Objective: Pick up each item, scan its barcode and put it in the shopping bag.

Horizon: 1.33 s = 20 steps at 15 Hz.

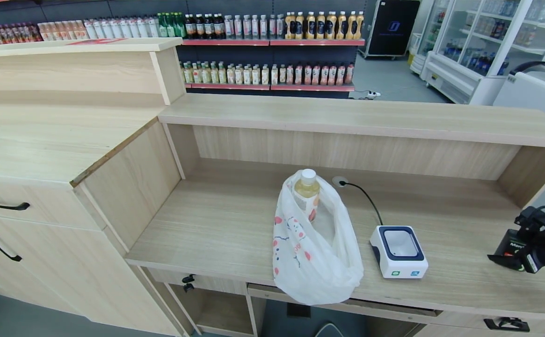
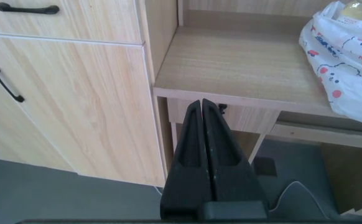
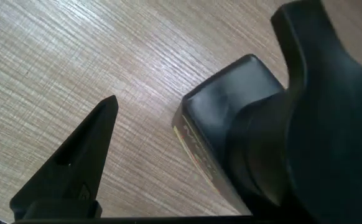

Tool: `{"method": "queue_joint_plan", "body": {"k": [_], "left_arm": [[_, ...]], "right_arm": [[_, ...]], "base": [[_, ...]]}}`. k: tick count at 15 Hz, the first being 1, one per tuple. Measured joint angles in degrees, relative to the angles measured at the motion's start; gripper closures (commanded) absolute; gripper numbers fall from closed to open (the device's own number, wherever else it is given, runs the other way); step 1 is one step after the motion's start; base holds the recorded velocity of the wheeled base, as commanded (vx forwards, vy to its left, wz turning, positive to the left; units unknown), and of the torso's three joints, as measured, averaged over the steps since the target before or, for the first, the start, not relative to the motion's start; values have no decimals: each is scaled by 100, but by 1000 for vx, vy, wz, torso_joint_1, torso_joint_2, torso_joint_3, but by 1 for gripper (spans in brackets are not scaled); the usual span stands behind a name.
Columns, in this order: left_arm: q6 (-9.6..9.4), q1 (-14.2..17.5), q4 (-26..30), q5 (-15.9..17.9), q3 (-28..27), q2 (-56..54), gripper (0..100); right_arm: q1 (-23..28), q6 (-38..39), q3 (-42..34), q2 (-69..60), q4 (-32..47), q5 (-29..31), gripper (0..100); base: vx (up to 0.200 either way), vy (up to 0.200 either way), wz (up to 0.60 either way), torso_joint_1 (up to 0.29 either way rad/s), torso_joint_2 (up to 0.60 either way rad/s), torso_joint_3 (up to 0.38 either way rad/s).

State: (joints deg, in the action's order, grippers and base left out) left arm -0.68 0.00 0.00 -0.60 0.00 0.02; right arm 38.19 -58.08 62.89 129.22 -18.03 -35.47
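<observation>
My right gripper (image 1: 524, 258) is over the counter's (image 1: 216, 224) right end by a dark box (image 1: 506, 248). Bag (image 1: 316, 262) holds a bottle (image 1: 307, 191); scanner (image 1: 398, 251) just beside.

No readable text; gold print on the black box (image 3: 224, 99) too blurred

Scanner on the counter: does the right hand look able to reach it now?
Probably yes. The right hand is over the counter beside the scanner, and only bare wood lies between them; the shopping bag stands on the scanner's far side.
</observation>
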Motion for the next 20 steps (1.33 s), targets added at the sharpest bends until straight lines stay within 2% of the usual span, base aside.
{"method": "queue_joint_plan", "body": {"k": [1, 7, 13, 18, 20], "left_arm": [[-2, 0, 0, 0, 0, 0, 100], [0, 0, 0, 2, 0, 0, 100], [0, 0, 0, 2, 0, 0, 100], [-2, 0, 0, 0, 0, 0, 100], [0, 0, 0, 0, 0, 0, 100]], "right_arm": [[-46, 0, 0, 2, -11, -2, 100], [-236, -138, -101, -67, -400, -108, 100], [-223, -950, -575, -511, -797, -82, 100], [-219, -1969, -1734, -2831, -688, -232, 100], [-313, -2759, -2389, -4039, -673, -482, 100]], "base": [[0, 0, 0, 0, 0, 0], [0, 0, 0, 0, 0, 0], [0, 0, 0, 0, 0, 0], [0, 0, 0, 0, 0, 0], [0, 0, 0, 0, 0, 0]]}}
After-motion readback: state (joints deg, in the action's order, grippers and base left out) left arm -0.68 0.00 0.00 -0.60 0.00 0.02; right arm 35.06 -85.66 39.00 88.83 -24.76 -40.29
